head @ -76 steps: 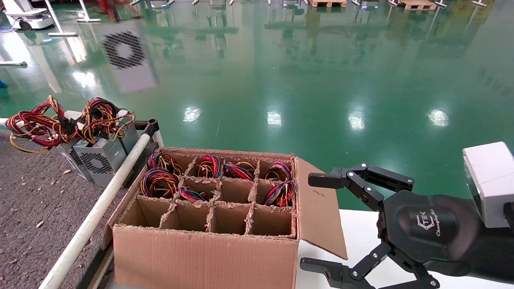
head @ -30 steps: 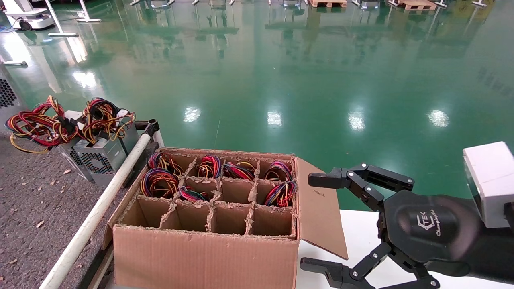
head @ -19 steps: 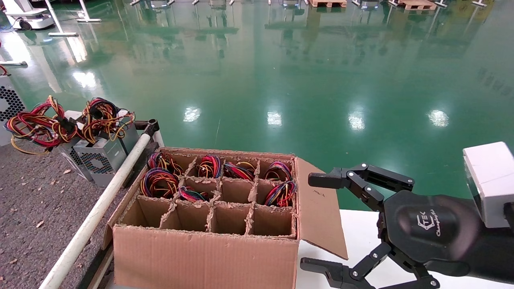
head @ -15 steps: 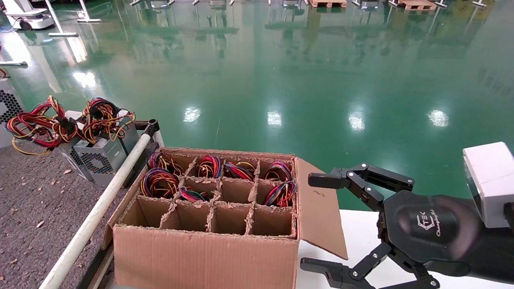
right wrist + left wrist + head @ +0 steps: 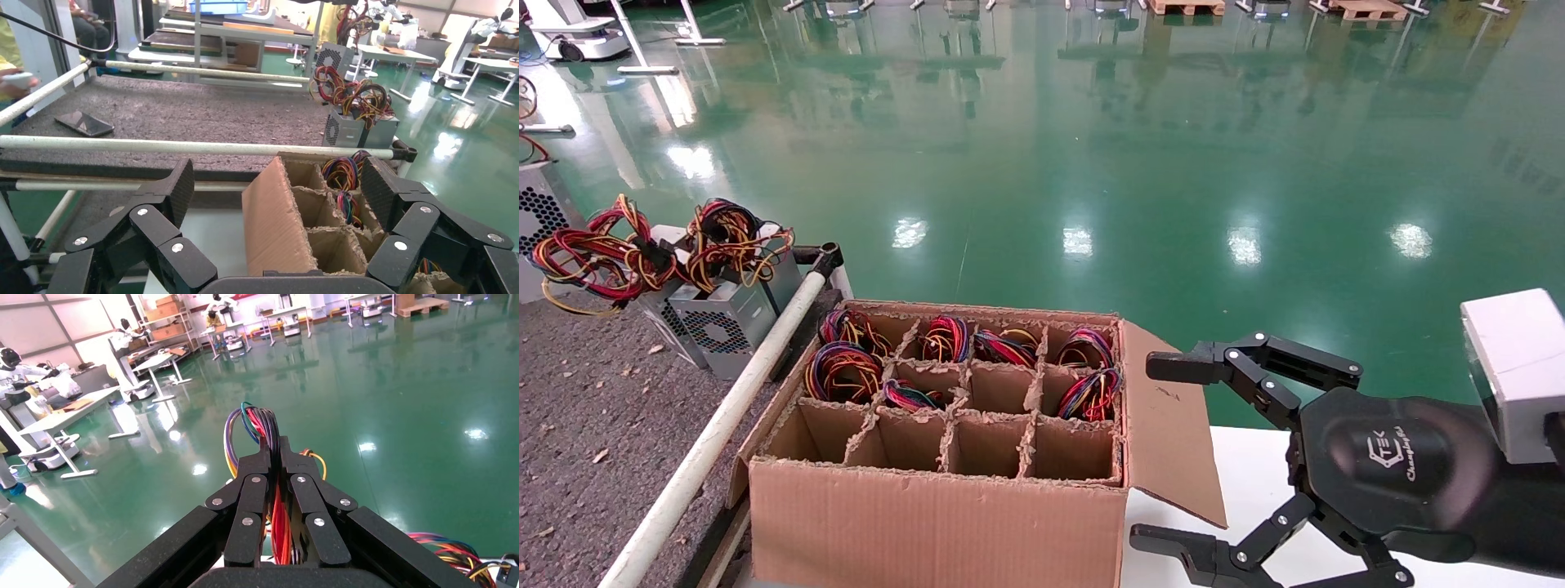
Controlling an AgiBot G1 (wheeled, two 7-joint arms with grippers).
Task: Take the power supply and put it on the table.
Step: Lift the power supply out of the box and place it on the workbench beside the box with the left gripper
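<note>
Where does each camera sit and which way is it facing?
Head view: on the head, facing forward and down at the divided cardboard box and the table; open right pincer shows.
Left wrist view: on that wrist, facing out over the green floor; left pincer shows, shut on the power supply's wires.
Right wrist view: on that wrist, facing box and table past its open pincer.
Shared: head and right wrist both show box and table.

Glossy green floor, strong reflections, ceiling-light glare spots. Wooden pallets at far edge. White worktables on thin legs, shelving with cartons behind. Second shelf rack with blue bin.
</note>
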